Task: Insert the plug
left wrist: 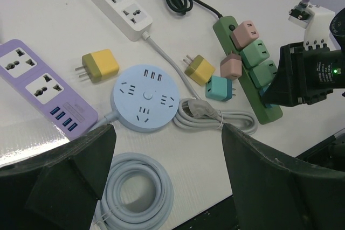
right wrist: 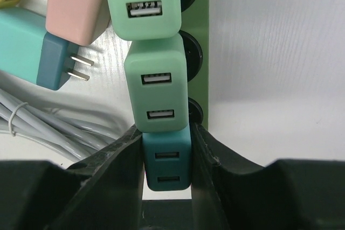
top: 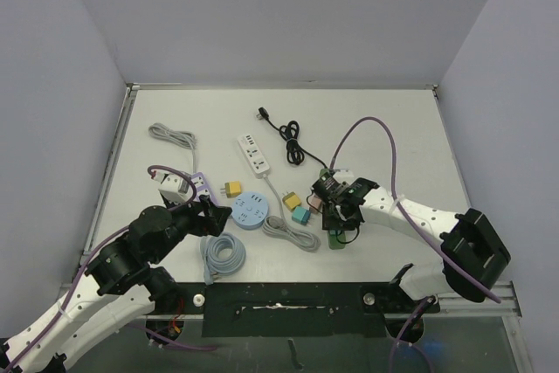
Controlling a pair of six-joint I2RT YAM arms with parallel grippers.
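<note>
The teal charger plug [right wrist: 166, 161] sits against the green power strip [right wrist: 208, 52] at its end, touching the mint charger [right wrist: 156, 87] next in the row. The right gripper [right wrist: 165, 133] is clamped on the teal plug's two sides. The left gripper [left wrist: 168, 187], well away from the strip, stands wide apart and holds nothing.

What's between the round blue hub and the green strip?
Left wrist view: a yellow adapter, a teal adapter, a pink adapter, bundled grey cable.

The teal charger [right wrist: 166, 160] shows its USB ports between the right fingers [right wrist: 110, 176], and the green power strip [right wrist: 200, 87] beyond them runs off the top edge.
</note>
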